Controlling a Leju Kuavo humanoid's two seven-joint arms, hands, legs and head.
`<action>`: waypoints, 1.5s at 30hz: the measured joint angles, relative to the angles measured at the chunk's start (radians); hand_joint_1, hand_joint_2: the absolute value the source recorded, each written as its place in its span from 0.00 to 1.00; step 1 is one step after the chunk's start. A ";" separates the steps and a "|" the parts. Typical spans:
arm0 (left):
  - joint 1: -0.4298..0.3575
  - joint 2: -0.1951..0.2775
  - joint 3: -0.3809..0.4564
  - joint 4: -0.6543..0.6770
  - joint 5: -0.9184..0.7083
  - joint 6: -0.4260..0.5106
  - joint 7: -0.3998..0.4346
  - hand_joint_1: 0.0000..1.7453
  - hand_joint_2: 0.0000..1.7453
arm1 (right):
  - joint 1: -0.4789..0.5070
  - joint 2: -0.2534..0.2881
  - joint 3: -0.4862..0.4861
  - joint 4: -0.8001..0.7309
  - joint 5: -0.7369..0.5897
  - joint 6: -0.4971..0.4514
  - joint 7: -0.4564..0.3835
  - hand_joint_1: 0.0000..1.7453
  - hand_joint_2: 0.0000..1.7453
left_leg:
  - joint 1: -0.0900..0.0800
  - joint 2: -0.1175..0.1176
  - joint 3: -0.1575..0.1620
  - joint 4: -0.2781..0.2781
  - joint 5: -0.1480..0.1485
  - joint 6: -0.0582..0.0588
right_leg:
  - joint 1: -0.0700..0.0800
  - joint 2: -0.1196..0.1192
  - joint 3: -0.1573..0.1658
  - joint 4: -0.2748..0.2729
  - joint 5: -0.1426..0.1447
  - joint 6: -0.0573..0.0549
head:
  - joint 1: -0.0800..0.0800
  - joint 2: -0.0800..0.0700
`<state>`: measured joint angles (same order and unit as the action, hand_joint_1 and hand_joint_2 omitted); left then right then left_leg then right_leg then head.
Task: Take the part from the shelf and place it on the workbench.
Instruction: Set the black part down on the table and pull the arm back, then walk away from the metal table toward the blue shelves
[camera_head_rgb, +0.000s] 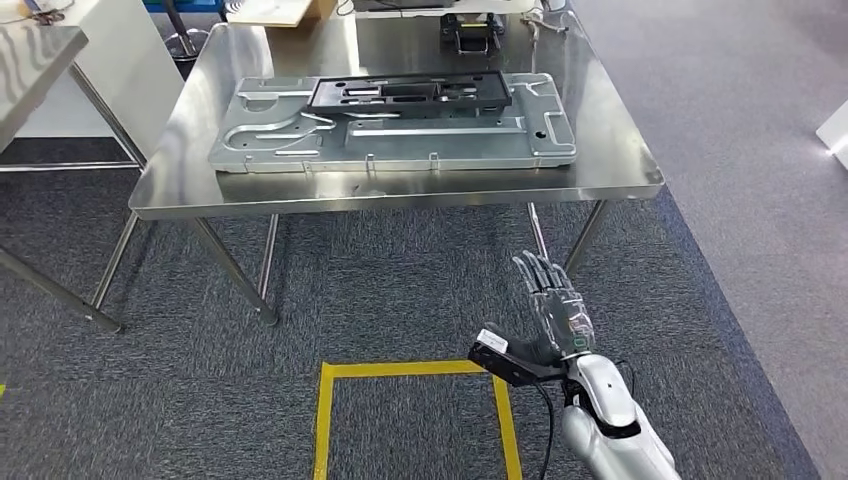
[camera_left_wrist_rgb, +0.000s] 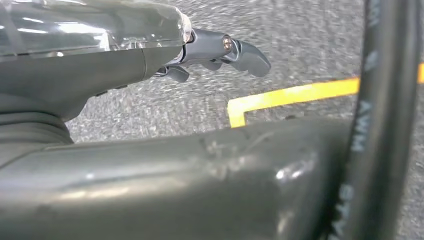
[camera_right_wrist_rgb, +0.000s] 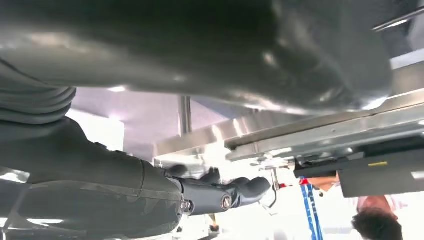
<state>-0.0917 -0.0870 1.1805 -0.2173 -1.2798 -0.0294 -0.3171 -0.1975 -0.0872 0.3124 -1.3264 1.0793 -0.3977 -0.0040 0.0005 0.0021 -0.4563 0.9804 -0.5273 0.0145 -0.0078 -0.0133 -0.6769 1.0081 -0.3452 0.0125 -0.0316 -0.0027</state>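
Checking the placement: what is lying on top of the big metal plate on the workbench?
A black part lies flat along the far side of the metal plate. What the plate's surface carries beneath it is covered.

Left wrist camera looks down at the floor: the left hand (camera_left_wrist_rgb: 220, 52) comes in beside a glossy cover, dark fingers (camera_left_wrist_rgb: 247, 57) slightly curled, close together and holding nothing. Beneath them, speckled grey carpet (camera_left_wrist_rgb: 300, 40), blurred. A yellow tape line (camera_left_wrist_rgb: 295, 95) runs across it and bends at a corner, just past the fingertips. A thick black cable (camera_left_wrist_rgb: 380, 100) with pale lettering crosses the near side of the picture, close to the lens.
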 joint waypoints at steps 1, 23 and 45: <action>0.001 -0.001 0.005 0.000 0.007 0.002 -0.002 0.00 0.00 | 0.034 0.004 -0.013 -0.015 -0.026 -0.016 -0.020 0.00 0.00 | 0.003 0.001 -0.007 -0.007 0.014 0.006 | 0.001 0.007 -0.009 0.016 -0.025 0.004 | 0.000 0.000; 0.024 -0.018 0.117 0.000 0.077 0.068 -0.021 0.00 0.00 | 0.320 0.344 -1.060 0.433 -0.250 0.064 -0.593 0.00 0.00 | 0.010 0.006 -0.089 0.206 0.005 -0.029 | 0.002 -0.001 0.036 0.000 -0.068 -0.031 | 0.001 0.000; 0.016 -0.035 0.139 0.000 0.085 0.086 -0.015 0.00 0.00 | 0.179 0.292 -1.416 1.027 -0.214 0.107 -0.193 0.00 0.00 | 0.001 0.011 -0.106 0.049 0.033 -0.016 | -0.014 0.010 0.171 -0.017 -0.174 -0.019 | 0.001 0.000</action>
<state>-0.0757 -0.1224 1.3199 -0.2174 -1.1944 0.0568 -0.3323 -0.0186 0.2045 -1.1035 -0.2994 0.8649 -0.2903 -0.1970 0.0016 0.0135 -0.5626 1.0291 -0.4941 -0.0018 -0.0221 -0.0032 -0.5063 0.9914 -0.5193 -0.0065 -0.0308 -0.0027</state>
